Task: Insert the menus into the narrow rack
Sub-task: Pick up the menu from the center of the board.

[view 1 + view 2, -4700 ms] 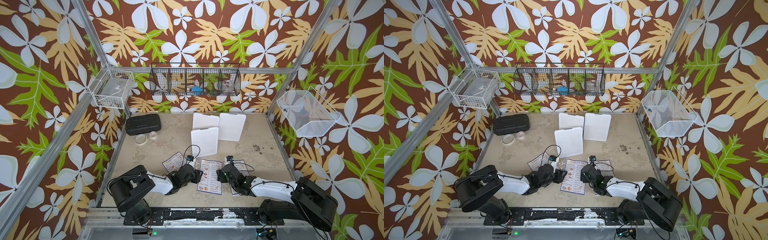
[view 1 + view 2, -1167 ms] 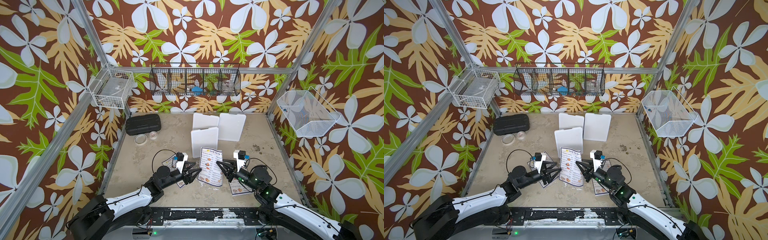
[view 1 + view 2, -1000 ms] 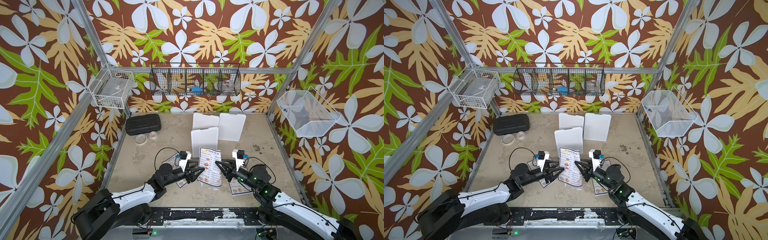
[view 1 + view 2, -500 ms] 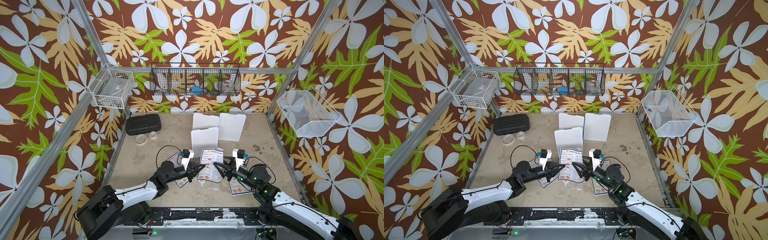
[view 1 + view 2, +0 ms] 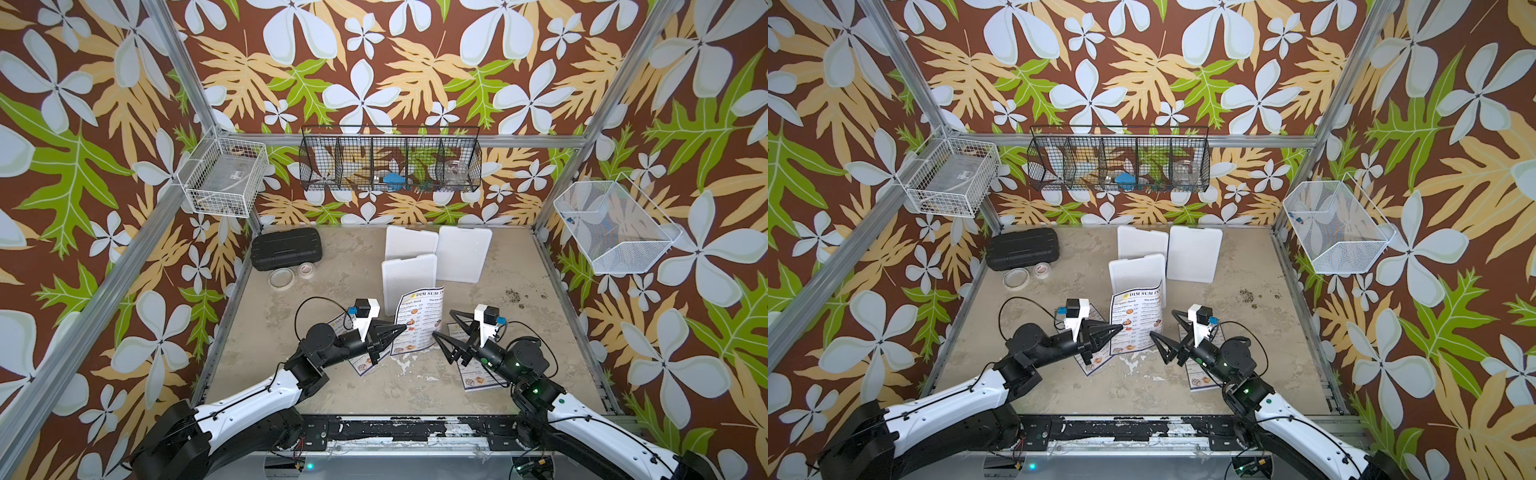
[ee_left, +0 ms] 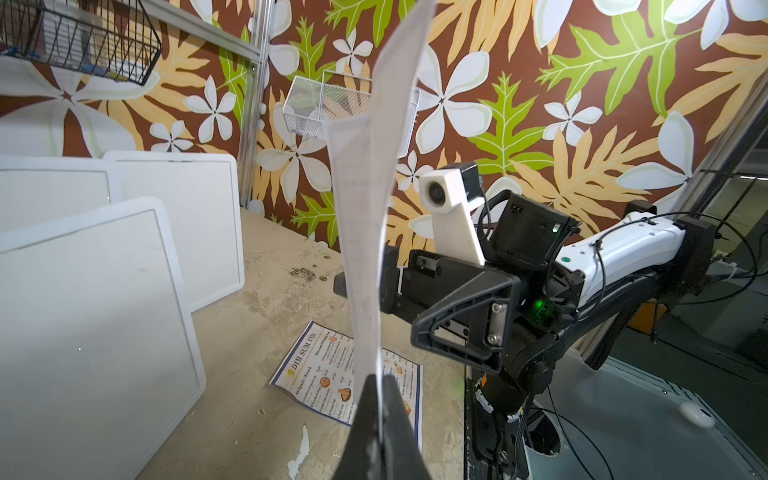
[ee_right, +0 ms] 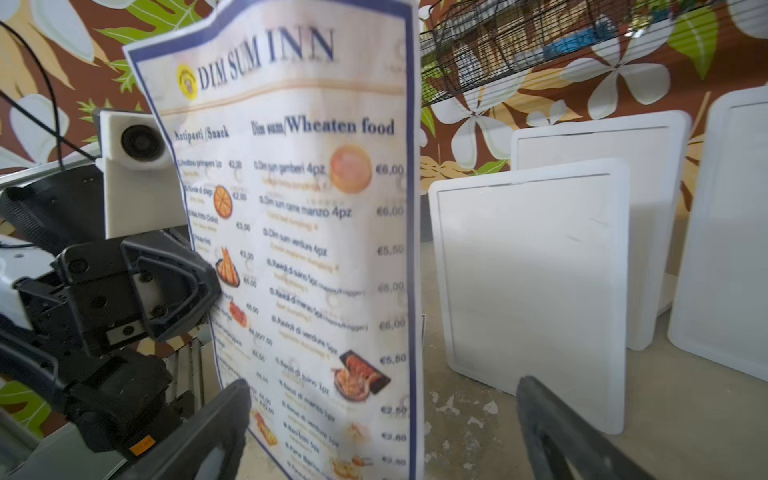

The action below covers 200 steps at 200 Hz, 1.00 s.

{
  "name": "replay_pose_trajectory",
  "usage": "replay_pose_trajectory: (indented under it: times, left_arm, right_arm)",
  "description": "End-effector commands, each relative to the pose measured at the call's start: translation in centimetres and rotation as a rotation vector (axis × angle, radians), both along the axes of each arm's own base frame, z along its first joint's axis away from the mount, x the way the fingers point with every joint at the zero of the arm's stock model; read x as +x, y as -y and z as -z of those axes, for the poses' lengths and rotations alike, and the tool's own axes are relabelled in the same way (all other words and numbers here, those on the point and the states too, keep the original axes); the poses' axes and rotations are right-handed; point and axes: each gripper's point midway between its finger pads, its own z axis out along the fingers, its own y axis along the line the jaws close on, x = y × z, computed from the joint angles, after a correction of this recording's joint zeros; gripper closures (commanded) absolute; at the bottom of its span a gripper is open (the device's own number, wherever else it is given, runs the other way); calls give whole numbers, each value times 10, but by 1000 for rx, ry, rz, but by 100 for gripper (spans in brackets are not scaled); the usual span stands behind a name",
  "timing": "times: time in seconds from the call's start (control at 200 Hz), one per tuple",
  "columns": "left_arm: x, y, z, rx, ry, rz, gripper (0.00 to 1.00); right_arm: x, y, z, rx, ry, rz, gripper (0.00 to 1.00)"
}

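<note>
Left claw (image 5: pixel 401 328) clamping left edge of glossy white blue-bordered menu sheet (image 5: pixel 419 320), frame centre, long axis standing vertical; right claw (image 5: pixel 441 322) gaping, just rightward.

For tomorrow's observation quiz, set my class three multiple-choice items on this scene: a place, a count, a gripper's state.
1. Where is the black case? A. the table's far left corner. B. in a wall basket. C. under the right arm.
2. How many menus lie flat on the table? A. one. B. two. C. three.
3. The right gripper is: A. open. B. shut on a menu. C. shut on a panel.
Answers: 1 A, it lies by the back wall at the left; 2 B, one lies under each arm, while the upright menu is pinched in the left gripper; 3 A, its jaws stand wide apart, clamping nothing.
</note>
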Motion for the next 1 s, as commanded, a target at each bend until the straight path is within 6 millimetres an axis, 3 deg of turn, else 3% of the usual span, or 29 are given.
replay_pose_trajectory:
  times: [0.0,0.275,0.566,0.831,0.996]
  left_arm:
    - [-7,-2,-4,6,24,22,100]
    - [-8,-3,-5,5,29,21,100]
    - [-10,-3,-10,5,38,31,100]
    - [-6,0,-3,27,23,26,100]
    - [1,0,2,45,11,-6,100]
  right_arm:
    - [-22,-12,-25,67,96,-142,0]
    - [-40,-19,-41,132,133,-258,0]
    - [-34,-19,-42,132,129,-235,0]
    - [-40,-23,-58,147,169,-280,0]
    - [-38,-24,-61,149,173,-279,7]
